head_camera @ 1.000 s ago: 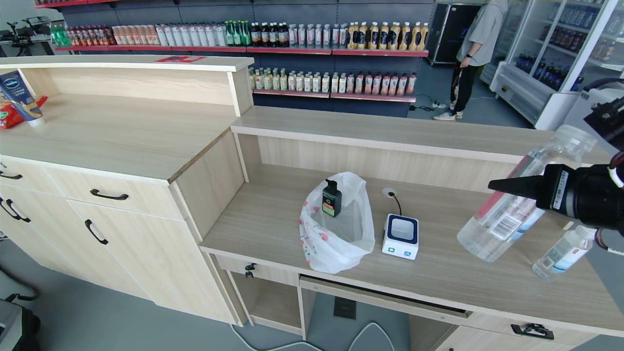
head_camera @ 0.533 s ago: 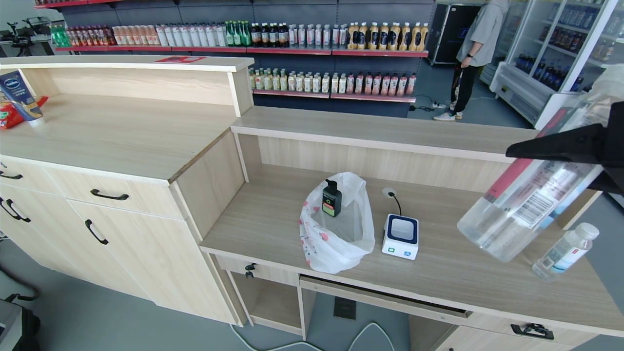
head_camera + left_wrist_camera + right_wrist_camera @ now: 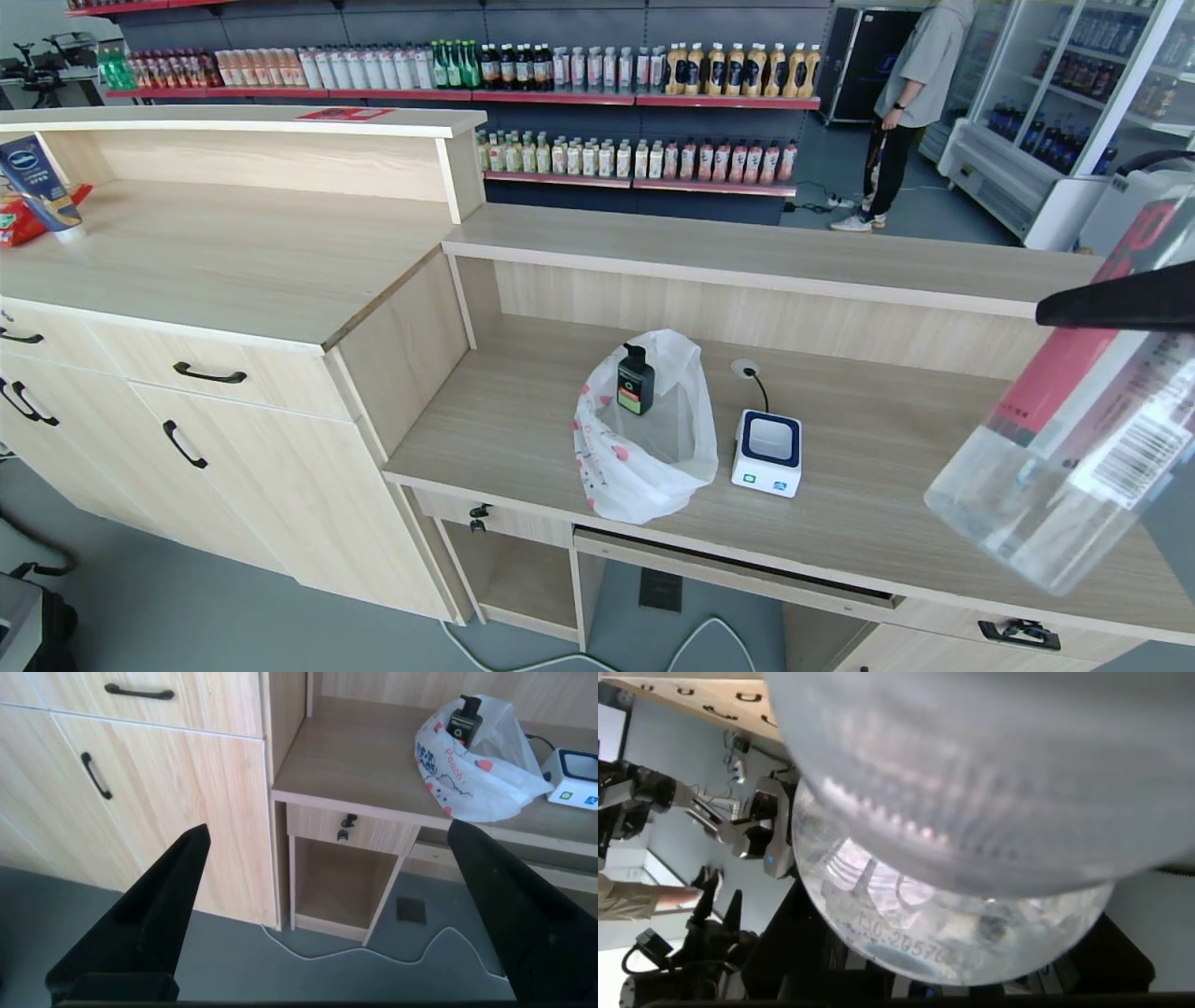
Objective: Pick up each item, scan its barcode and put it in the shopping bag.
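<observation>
A large clear water bottle (image 3: 1064, 448) with a red label and a barcode hangs tilted over the counter's right end, base down. My right gripper (image 3: 1111, 341) is shut on it, and one black finger (image 3: 1120, 301) lies across the label. The bottle's clear body (image 3: 971, 812) sits right against the right wrist camera. The white shopping bag (image 3: 644, 448) stands open on the counter with a dark pump bottle (image 3: 635, 381) inside. The white scanner (image 3: 767, 453) sits just right of the bag. My left gripper (image 3: 327, 924) is open, low in front of the cabinet, with the bag (image 3: 476, 756) beyond it.
The wooden counter (image 3: 840, 523) has a raised back ledge (image 3: 747, 252). A higher counter (image 3: 233, 252) on the left carries a blue carton (image 3: 37, 182) and a red packet. The scanner's cable (image 3: 758, 385) runs to a hole behind it. Drawers and cabinet doors (image 3: 149, 784) line the front.
My right gripper has carried the large bottle up and to the right, closer to the head camera. It now covers the small bottle that lay at the counter's right end.
</observation>
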Tool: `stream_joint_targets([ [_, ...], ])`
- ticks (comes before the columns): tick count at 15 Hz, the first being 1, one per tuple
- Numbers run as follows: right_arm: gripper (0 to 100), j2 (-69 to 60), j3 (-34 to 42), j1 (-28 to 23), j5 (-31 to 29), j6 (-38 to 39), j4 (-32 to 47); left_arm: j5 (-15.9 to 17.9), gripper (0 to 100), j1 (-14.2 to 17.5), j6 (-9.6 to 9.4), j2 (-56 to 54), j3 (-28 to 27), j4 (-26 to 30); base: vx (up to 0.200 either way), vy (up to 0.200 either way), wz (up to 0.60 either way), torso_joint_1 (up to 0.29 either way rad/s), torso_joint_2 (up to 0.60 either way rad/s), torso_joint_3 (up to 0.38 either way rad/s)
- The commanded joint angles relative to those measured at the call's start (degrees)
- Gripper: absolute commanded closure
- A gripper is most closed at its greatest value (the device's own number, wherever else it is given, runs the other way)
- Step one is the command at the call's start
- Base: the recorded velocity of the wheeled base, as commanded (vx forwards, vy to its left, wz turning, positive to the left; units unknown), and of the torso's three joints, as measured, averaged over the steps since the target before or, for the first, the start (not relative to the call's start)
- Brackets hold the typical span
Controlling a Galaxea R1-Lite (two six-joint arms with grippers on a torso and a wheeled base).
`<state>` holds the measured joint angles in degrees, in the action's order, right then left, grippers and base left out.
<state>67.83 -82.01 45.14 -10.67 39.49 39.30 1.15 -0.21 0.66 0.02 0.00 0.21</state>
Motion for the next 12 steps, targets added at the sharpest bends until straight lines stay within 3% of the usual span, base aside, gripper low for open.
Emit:
stream_joint_targets([
  [1,100,-0.33,-2.63,3.55,-0.06,1.47,1.65,0.0,0,0.03,0.04,0.06,0.0,-0.03,0.0,0.0,0.0,0.0,0.0,0.0],
  [4,100,-1.3,-3.25,6.8,-0.06,1.74,3.06,0.0,0,0.03,0.04,0.06,0.0,-0.03,0.0,0.0,0.0,0.0,0.0,0.0],
  [12,100,-2.35,-2.37,7.24,0.12,1.74,3.5,0.0,0,0.03,0.04,0.06,0.0,-0.03,0.0,0.0,0.0,0.0,0.0,0.0],
])
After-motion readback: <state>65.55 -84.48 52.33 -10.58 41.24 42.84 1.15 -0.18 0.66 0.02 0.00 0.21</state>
